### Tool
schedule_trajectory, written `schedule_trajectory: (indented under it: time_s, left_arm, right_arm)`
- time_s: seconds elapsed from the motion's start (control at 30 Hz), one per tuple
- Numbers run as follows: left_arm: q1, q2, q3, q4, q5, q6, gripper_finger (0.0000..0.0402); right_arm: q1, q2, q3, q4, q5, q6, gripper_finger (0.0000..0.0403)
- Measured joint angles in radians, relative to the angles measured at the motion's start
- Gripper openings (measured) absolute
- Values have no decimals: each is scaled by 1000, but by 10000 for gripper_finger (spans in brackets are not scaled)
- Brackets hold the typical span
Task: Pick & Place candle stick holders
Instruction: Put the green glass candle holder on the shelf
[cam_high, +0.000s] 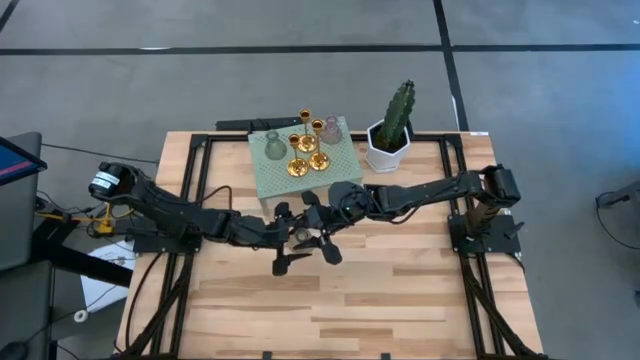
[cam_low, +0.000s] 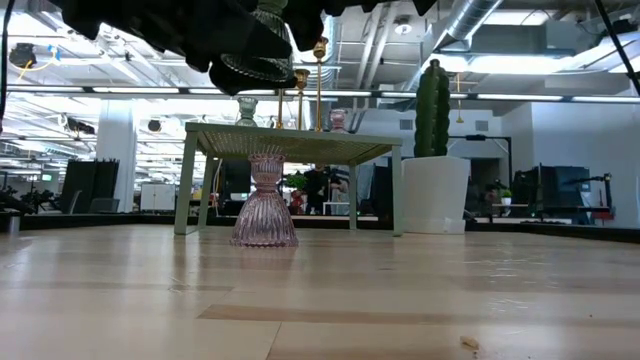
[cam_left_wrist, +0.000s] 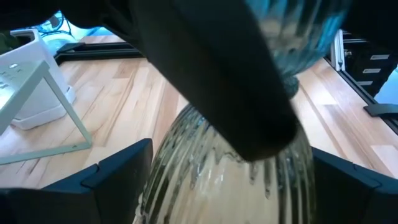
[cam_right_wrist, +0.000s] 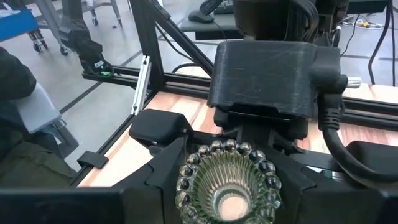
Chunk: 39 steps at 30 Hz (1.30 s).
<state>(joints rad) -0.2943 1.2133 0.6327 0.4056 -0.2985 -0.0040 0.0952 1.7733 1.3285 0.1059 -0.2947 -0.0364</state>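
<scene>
My two grippers meet above the table's middle, both on one translucent grey-green candle stick holder (cam_left_wrist: 230, 168), held high above the table in the low view (cam_low: 258, 62). My left gripper (cam_high: 298, 240) comes from the left, my right gripper (cam_high: 314, 224) from the right. A pink holder (cam_low: 265, 205) stands on its base on the table below them; the arms hide it in the high view. On the green stand (cam_high: 340, 165) stand a grey-green holder (cam_high: 273, 147), a pink one (cam_high: 330, 128) and three gold ones (cam_high: 298, 166). My left gripper has the holder's wide ribbed lower body (cam_left_wrist: 180, 186) between its two fingers (cam_left_wrist: 118, 180), one on each side, coming about level from the table's left. The holder is lifted clear of the table, its neck upward. My right gripper is on the holder's upper part: one finger (cam_left_wrist: 249, 93) lies on each side. The fingers slant down from the right, flanking the beaded cup rim (cam_right_wrist: 227, 155), whose opening faces the wrist camera.
A cactus in a white hexagonal pot (cam_high: 390, 135) stands right of the green stand at the far edge. The stand's legs (cam_low: 190, 185) rest on the table behind the pink holder. Bare wood lies toward the near edge (cam_high: 330, 310).
</scene>
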Motion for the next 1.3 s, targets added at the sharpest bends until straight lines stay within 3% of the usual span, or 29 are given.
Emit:
schedule_trajectory:
  time_s: [0.47,0.7,0.93,1.17,1.3]
  left_arm:
    - [0,0,0,7,2,-4,319]
    - [0,0,0,7,3,-1,336]
    - [0,0,0,7,2,-5,317]
    - [-1,0,-1,7,8,0,336]
    - [-1,0,-1,6,-2,0,313]
  right_arm:
    - [-1,0,0,0,4,-16,152]
    - [-2,0,0,0,5,-16,152]
    - [-2,0,0,-1,7,-19,152]
    - [-1,-31,1,-50,7,-18,193]
    - [0,-78,2,-103,6,-45,180]
